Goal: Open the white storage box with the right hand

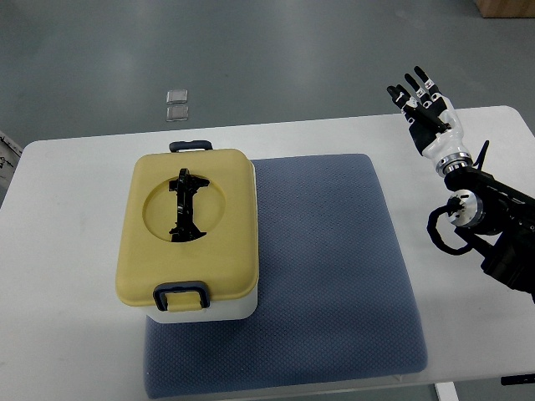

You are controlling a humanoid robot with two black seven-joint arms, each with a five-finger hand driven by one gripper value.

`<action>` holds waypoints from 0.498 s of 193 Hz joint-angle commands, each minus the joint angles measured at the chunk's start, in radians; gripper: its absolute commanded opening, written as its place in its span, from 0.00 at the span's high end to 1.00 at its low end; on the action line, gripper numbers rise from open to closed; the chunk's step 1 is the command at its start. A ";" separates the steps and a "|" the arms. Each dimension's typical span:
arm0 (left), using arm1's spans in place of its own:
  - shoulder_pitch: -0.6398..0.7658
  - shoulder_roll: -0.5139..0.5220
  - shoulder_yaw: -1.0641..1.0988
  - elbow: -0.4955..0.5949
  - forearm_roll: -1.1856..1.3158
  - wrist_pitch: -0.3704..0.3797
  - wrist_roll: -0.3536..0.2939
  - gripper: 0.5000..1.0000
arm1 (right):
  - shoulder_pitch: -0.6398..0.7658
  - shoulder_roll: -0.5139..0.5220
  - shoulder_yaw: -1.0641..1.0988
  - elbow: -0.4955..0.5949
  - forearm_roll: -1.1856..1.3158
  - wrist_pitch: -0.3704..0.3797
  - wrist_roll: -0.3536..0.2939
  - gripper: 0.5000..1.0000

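The right hand (425,113) holds its black-tipped fingers (415,90) spread and empty above the white table's (75,251) far right edge. Well to its left, the storage box (192,238), yellow lid seemingly latched shut, sits on the blue mat's (334,276) left side.

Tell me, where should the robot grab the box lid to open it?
Probably the black handle in the middle of the yellow lid of the storage box. It spans a round hollow, so fingers can hook under it. The right hand, open and far right, would come across the blue mat.
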 commanded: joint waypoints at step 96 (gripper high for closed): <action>-0.003 0.000 0.000 0.000 0.000 0.004 0.000 0.00 | 0.001 0.000 -0.002 0.000 0.001 -0.001 0.000 0.14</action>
